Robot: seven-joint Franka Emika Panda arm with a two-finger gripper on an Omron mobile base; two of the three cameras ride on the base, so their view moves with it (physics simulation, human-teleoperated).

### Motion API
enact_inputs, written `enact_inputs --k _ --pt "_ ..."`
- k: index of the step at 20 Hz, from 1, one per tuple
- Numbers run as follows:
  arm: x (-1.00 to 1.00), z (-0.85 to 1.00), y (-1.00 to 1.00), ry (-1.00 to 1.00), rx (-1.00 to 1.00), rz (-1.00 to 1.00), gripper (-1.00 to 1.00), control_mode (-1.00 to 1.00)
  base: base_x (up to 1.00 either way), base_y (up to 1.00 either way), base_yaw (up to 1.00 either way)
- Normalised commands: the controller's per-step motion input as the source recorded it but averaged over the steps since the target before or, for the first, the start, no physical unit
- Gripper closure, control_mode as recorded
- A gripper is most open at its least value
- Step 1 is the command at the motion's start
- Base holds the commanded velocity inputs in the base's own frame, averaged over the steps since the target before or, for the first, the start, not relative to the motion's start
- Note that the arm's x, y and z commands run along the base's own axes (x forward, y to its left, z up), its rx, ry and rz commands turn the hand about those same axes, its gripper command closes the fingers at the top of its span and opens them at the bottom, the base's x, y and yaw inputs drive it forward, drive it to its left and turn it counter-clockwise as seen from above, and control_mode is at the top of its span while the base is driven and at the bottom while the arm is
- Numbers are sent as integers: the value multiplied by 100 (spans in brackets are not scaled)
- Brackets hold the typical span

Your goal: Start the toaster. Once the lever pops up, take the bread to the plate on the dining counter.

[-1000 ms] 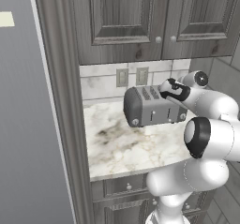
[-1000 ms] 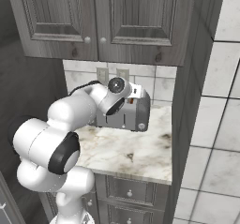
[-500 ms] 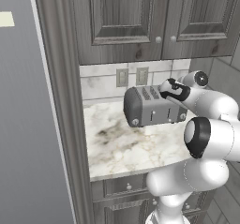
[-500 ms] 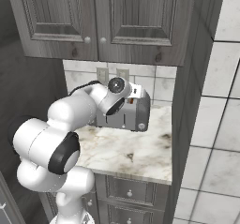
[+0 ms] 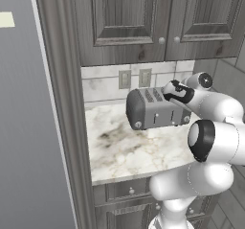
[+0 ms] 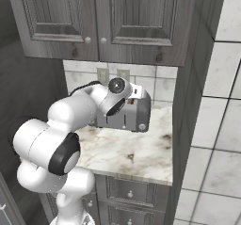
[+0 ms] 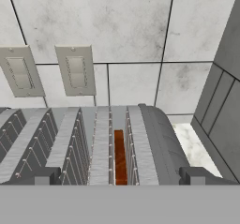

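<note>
Bread (image 7: 120,157) brown, edge-on in dark-grey toaster (image 7: 93,143) slot, between wide-open, empty fingers (image 7: 42,176).

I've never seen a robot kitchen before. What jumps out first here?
A bulky white arm bends over a marble counter under dark grey cabinets. Its open tool hovers just above a grey toaster against the tiled wall, and a brown slice of bread sits deep in one slot.

Grey panelled cabinets (image 5: 143,17) above marble counter (image 5: 129,151); tiled backsplash (image 7: 122,26), two light switches.
</note>
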Motion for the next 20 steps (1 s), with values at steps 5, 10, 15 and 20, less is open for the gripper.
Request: enact_inputs --k 5,10,15,20 --pt "0 0 0 0 0 0 -100 -100 0 0 0" --pt "0 0 0 0 0 0 -100 -100 0 0 0" --pt "0 0 0 0 0 0 -100 -100 0 0 0" --pt "0 0 0 0 0 0 -100 -100 0 0 0"
